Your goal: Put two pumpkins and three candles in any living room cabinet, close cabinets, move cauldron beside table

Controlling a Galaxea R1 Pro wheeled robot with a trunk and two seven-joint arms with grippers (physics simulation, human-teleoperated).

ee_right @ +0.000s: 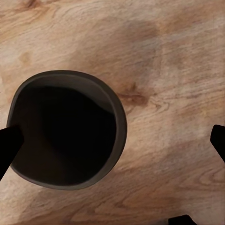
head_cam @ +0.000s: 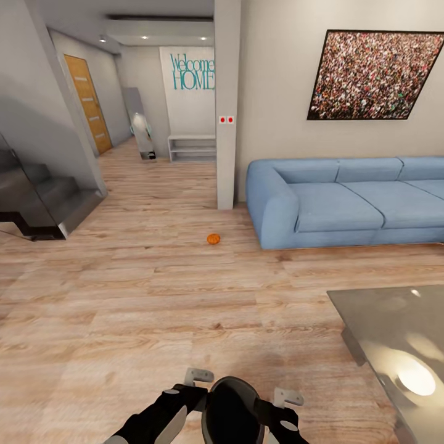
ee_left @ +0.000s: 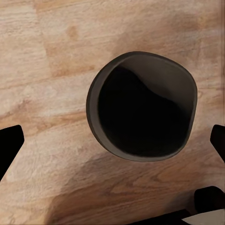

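- One pumpkin lies on the wood floor, far ahead near the pillar, left of the blue sofa.
- Left gripper: fingers wide apart, cauldron between the two arms; left wrist view shows the cauldron mouth-up between the finger tips, not touched.
- Right gripper: spread wide; in the right wrist view one finger overlaps the cauldron rim, contact unclear.
- Grey glossy coffee table stands right of the cauldron, near.
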